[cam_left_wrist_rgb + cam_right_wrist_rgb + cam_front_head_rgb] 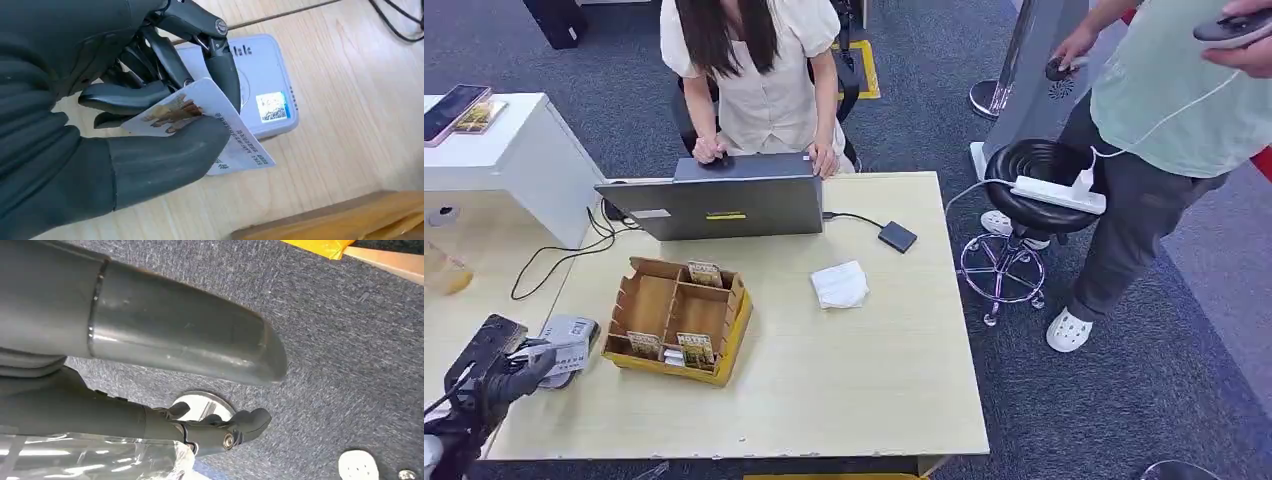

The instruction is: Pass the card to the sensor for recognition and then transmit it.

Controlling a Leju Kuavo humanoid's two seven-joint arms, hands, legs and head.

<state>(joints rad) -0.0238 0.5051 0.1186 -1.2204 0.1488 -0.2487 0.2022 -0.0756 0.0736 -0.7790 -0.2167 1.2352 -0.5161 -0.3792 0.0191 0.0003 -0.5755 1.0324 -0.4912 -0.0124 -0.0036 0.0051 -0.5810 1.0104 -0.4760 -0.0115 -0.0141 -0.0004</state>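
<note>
Pinching the card [200, 125] between thumb and dark fingers, the left hand [509, 375] sits at the lower left of the head view, holding it just over the grey sensor [265, 90] on the wooden table [844, 370]. Right hand [210, 425] hangs above carpet, fingers curled, nothing in them. Card tray [679, 320] lies just right of the sensor.

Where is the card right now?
The card is held in the robot's left hand, just over the grey sensor at the table's left edge, left of the cardboard box.
</note>
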